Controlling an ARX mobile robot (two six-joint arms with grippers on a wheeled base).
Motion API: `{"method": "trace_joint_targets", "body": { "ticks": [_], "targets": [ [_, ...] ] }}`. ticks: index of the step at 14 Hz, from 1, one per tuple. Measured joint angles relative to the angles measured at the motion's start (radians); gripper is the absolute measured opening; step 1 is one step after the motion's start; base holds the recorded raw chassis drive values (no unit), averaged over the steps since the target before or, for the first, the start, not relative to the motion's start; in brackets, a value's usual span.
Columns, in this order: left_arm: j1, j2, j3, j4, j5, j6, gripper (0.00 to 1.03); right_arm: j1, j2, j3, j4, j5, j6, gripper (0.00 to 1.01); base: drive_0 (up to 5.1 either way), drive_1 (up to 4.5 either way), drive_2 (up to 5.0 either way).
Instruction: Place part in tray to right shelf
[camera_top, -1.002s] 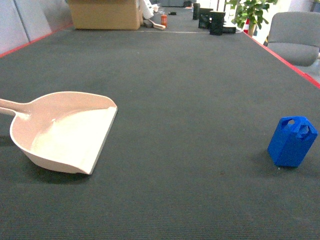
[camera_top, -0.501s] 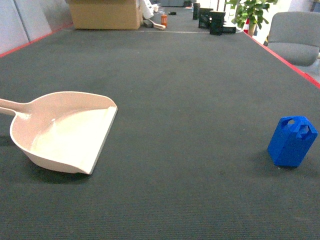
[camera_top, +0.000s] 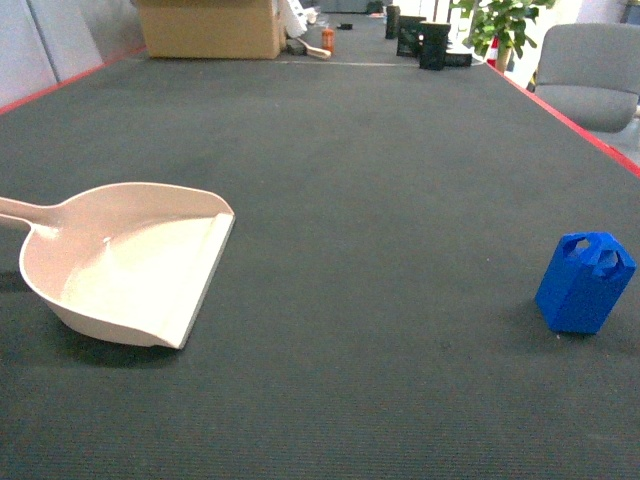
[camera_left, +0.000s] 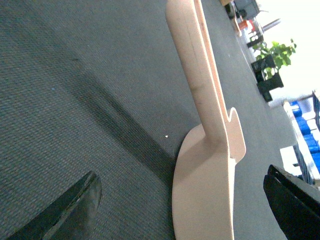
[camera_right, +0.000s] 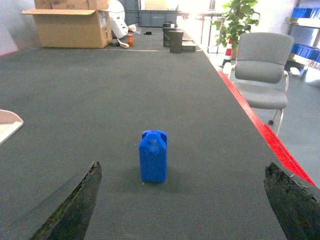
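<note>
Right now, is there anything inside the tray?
Nothing visible: the tray shows only its bare beige floor. The part stands apart on the dark mat, far to its right. The near wall hides no sizeable area.

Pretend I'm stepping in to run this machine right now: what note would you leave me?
Left gripper: open, fingertips either side of the tray handle, not clamped on it.
Right gripper: open, facing the part, which stands upright ahead of it, untouched.
Things: the beige tray lies on the dark mat at the left and holds nothing; the blue part stands far to the right. The right shelf is in view.
Done: nothing yet.
Left: pick up the part, put it in the tray, carry the tray to the shelf.
</note>
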Motion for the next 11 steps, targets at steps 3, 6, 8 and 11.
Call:
{"method": "trace_joint_targets", "body": {
  "ticks": [3,6,8,11],
  "targets": [
    [-0.036,0.107,0.151,-0.047,-0.021,-0.026,0.98,0.0,0.0,0.0,0.0,0.0,0.0,0.98,0.0,0.0,0.0],
    [-0.04,0.161,0.266,-0.043,-0.036,-0.035,0.98,0.0,0.0,0.0,0.0,0.0,0.0,0.98,0.0,0.0,0.0],
    [-0.029,0.212,0.336,-0.068,-0.05,-0.054,0.98,0.0,0.0,0.0,0.0,0.0,0.0,0.98,0.0,0.0,0.0],
    [-0.019,0.259,0.453,-0.092,-0.06,-0.079,0.98,0.0,0.0,0.0,0.0,0.0,0.0,0.98,0.0,0.0,0.0]
  ]
}}
